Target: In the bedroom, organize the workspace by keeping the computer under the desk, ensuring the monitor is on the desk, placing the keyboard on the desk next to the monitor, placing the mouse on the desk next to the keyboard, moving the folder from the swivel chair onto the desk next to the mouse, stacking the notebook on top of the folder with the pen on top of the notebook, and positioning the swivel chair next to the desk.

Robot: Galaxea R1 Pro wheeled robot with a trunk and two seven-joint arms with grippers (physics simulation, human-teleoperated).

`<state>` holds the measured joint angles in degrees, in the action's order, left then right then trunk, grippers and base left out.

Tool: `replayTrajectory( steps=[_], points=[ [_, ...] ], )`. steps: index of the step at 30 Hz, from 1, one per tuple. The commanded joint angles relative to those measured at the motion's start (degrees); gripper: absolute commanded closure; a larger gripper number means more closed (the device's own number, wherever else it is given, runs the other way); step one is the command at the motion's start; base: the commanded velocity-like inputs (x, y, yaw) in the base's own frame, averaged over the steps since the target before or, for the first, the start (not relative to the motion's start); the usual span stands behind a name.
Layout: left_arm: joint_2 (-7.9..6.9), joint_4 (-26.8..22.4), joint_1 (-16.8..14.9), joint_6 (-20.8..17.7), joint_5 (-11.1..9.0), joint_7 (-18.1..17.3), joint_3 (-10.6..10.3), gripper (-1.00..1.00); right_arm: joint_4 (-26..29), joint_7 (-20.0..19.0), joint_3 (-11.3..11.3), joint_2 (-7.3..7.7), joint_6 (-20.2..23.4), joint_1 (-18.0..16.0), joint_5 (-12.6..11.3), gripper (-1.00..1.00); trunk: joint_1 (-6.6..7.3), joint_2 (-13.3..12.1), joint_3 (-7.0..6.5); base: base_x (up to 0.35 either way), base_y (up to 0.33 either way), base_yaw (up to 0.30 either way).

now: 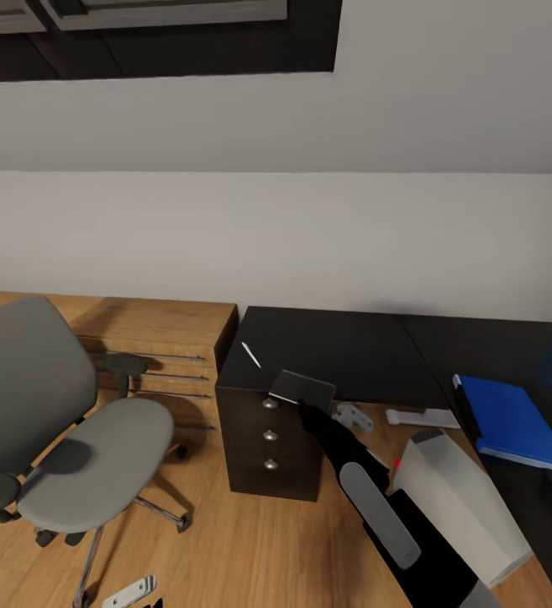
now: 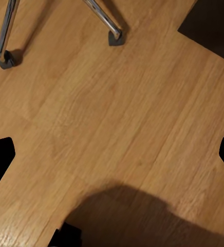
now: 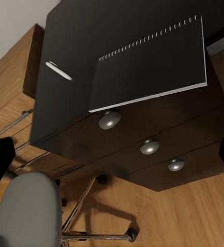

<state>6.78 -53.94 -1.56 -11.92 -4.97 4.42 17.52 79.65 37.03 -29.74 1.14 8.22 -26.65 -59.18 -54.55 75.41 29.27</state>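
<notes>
A black spiral notebook (image 1: 302,388) (image 3: 150,64) lies at the front edge of the dark desk (image 1: 352,346), overhanging the drawers. My right gripper (image 1: 304,409) (image 3: 114,154) hovers just in front of it, open and holding nothing. A white pen (image 1: 251,355) (image 3: 58,71) rests on the desk to the notebook's left. The blue folder (image 1: 516,418) lies on the desk's right wing. The grey swivel chair (image 1: 65,431) stands to the left with a bare seat. A light grey computer tower (image 1: 466,507) sits on the floor. My left gripper (image 2: 112,154) is open over the wooden floor.
Three round knobs (image 3: 149,146) mark the drawer fronts below the notebook. The chair's chrome legs (image 2: 104,18) spread over the floor near my left gripper. A low wooden unit (image 1: 158,338) stands against the wall behind the chair. Small white parts (image 1: 424,416) lie under the desk.
</notes>
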Motion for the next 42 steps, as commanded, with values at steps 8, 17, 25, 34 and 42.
replayTrajectory(
  steps=[8, 17, 25, 34, 42],
  points=[
    [0.16, -0.2, 0.0, -0.2, -0.5, -0.1, 0.1, -1.00, -10.5, -15.5, 5.7, 0.70, -2.0, -0.1, -0.4, -1.00, -1.76, 3.3, 1.50, 0.000, 0.000, 0.000],
    [0.17, -0.3, 0.0, 0.2, -0.5, 0.2, 0.1, -1.00, -21.5, -22.7, 13.9, 0.28, -6.1, -0.2, -0.5, -1.00, -3.74, 6.9, 3.12, 0.000, 0.000, 0.000],
    [1.03, -17.0, 0.0, -12.3, -0.6, 0.1, -4.8, -1.00, -24.0, -26.6, 14.4, -0.07, -6.6, -0.2, -0.6, -1.00, -5.50, 10.1, 4.55, 0.000, 0.000, 0.000],
    [2.13, -34.2, 0.1, -27.5, -7.0, 0.2, -10.7, -1.00, -23.8, -29.3, 17.2, -0.09, -6.5, -0.2, -1.5, -1.00, -7.47, 13.7, 6.17, 0.000, 0.000, 0.000],
    [1.71, -35.0, 0.1, -27.8, -9.5, 0.4, -11.9, -1.00, -22.4, -35.4, 17.4, 0.20, -6.3, -0.2, -1.9, -1.00, -9.23, 16.9, 7.61, 0.000, 0.000, 0.000]
  ],
)
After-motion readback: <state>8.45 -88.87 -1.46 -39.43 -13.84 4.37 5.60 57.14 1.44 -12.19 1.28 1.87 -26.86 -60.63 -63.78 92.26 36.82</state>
